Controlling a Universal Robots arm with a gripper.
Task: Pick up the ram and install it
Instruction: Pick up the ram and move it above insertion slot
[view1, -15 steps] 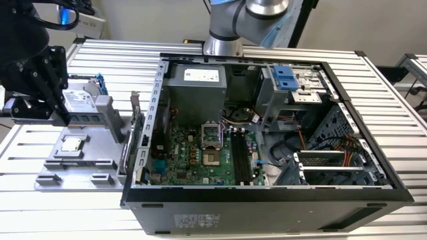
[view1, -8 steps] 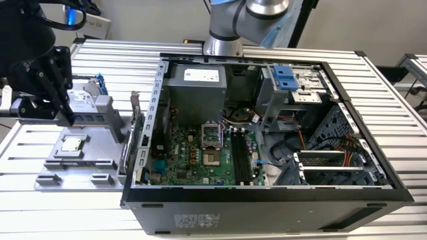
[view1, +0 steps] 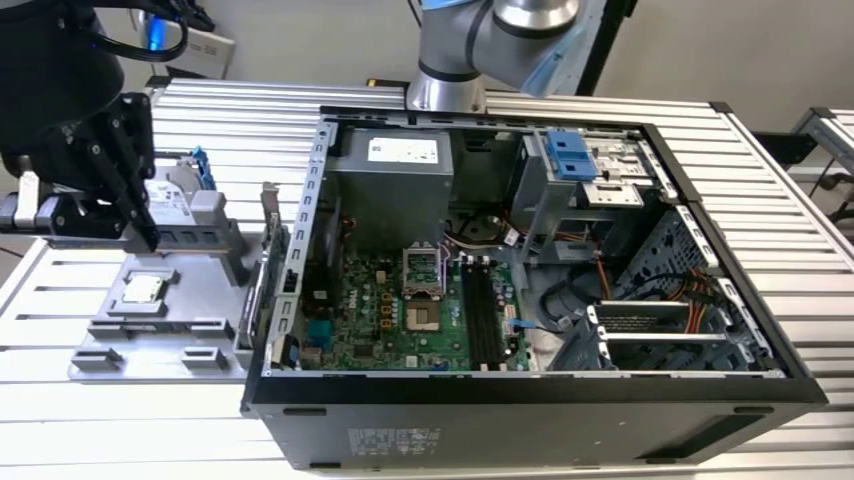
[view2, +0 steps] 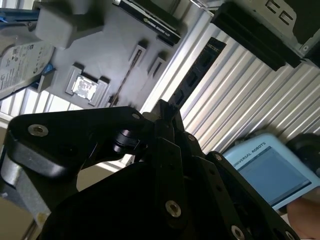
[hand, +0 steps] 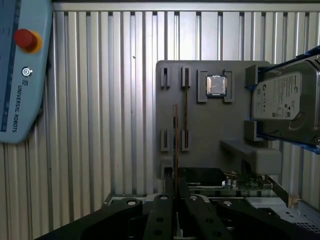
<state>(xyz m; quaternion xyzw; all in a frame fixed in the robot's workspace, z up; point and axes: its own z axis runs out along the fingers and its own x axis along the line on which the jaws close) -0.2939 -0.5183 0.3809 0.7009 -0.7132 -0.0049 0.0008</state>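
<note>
The ram (hand: 175, 145) is a thin dark stick, seen edge-on in the first wrist view, rising from between my fingers above the grey parts tray (hand: 210, 130). In the second wrist view the ram (view2: 195, 75) shows its flat dark face with chips. My gripper (hand: 175, 192) (view2: 167, 112) is shut on its lower end. In the exterior view my gripper (view1: 143, 238) hangs over the tray (view1: 160, 330), at the exterior view's left of the open PC case (view1: 534, 400). The black memory slots (view1: 483, 310) lie on the green motherboard (view1: 387, 320).
A second thin stick (hand: 186, 107) stands in a tray slot beside the held one. The tray also carries a square silver CPU chip (hand: 216, 85) and a silver hard drive (hand: 285, 100). A blue-grey teach pendant (hand: 20, 75) lies on the ribbed metal table (hand: 100, 125).
</note>
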